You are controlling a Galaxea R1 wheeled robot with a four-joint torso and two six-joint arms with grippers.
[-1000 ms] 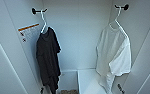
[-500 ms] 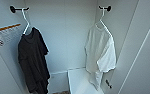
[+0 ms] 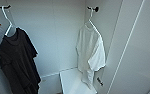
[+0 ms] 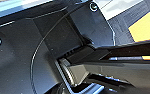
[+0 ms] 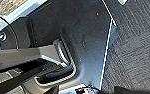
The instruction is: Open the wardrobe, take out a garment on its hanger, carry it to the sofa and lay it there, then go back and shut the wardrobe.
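The wardrobe [image 3: 58,37] stands open in front of me in the head view, and I look into its white interior. The garment [image 3: 91,57], a thin white short-sleeved shirt, hangs at the right side of the interior. It sits on the white hanger [image 3: 92,23], whose hook rests on a black peg [image 3: 96,9] on the right inner wall. The white door [image 3: 138,57] stands open at the far right.
A longer black garment [image 3: 16,65] hangs on its own white hanger [image 3: 8,23] at the left. A white shelf or box [image 3: 71,80] lies low in the wardrobe under the shirt. Dark grey carpet [image 5: 136,50] lies below my arms, with a yellow patch [image 4: 144,28].
The whole head picture has slid to the left and the black garment looks larger, so the camera has turned. The clothes themselves hang as before.
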